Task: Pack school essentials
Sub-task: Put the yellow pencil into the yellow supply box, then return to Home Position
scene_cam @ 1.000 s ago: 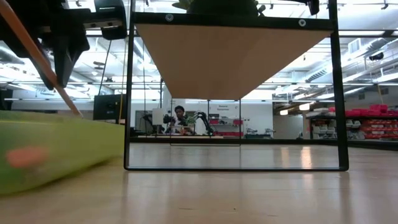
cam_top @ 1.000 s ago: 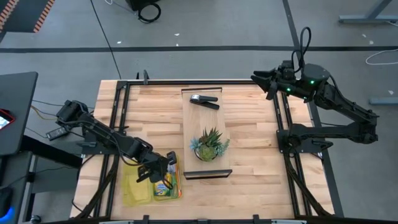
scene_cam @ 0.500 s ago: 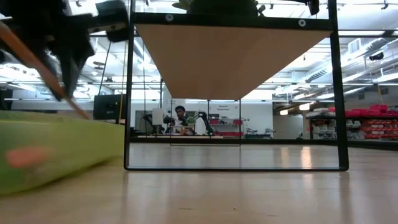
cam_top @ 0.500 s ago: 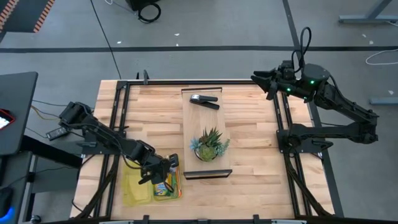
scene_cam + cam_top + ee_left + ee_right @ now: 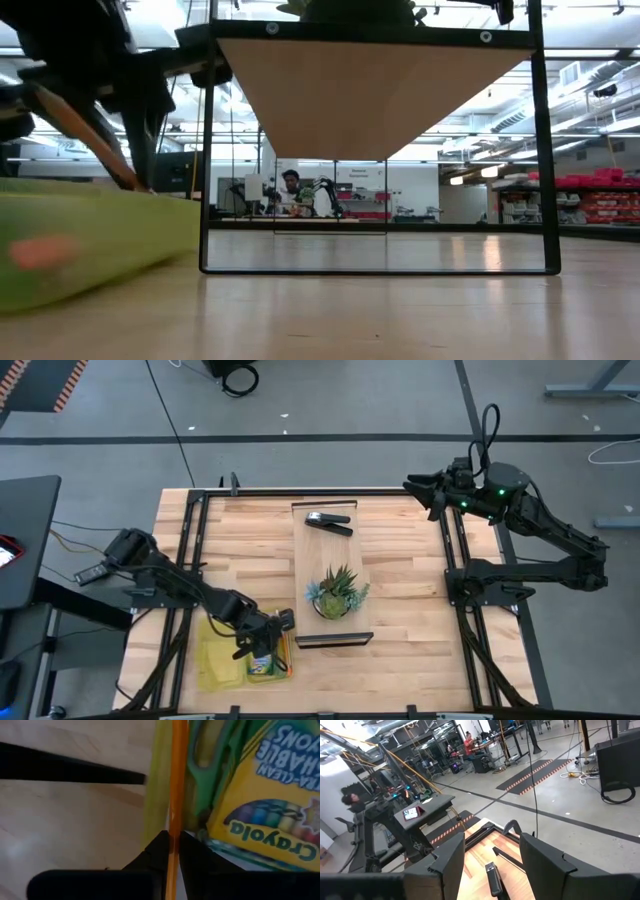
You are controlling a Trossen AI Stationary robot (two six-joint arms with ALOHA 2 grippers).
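A robotics lab hall: rows of workbenches (image 5: 485, 755), striped floor mats (image 5: 540, 775), ceiling strip lights (image 5: 590, 120).

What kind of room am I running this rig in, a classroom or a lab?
Most likely a big open robotics lab or workshop, not a classroom: other workbenches on a bare concrete floor, hazard-striped floor mats, red storage shelving, and a person at a far workstation.

The yellow-and-green crayon box (image 5: 270, 815) is showing the brand "Crayola" along its yellow front, and above it partial white lettering, cropped, possibly reading "…ABLE" and "…CLEAN".
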